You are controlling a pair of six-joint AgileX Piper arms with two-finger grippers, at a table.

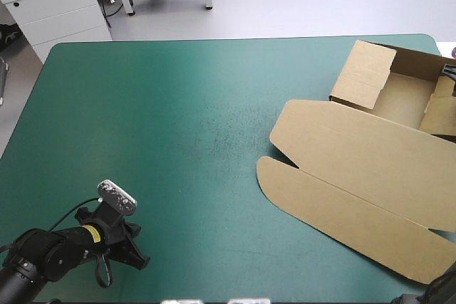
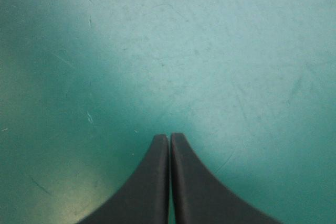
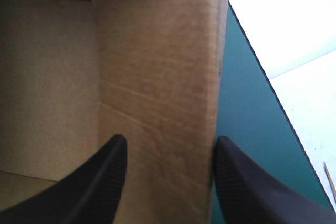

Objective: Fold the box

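Right gripper point(image 3: 169, 140) is standing open astride a raised wall point(image 3: 157, 66) of the box point(image 1: 385, 97), whose tray is sitting at the table's far right corner, lid point(image 1: 356, 161) lying flat toward the near edge. Wall-tucking is seemingly under way; next, it is needing to pinch that wall and press it inward. Left gripper point(image 2: 169, 136) is resting closed over bare cover point(image 2: 210, 51), well apart. No writing is showing.

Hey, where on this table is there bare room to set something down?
The left and middle of the teal-green cover are bare, from the far edge to the left gripper at the near left corner. The right side is crowded: the brown box, lid flat, with the right gripper at its wall.
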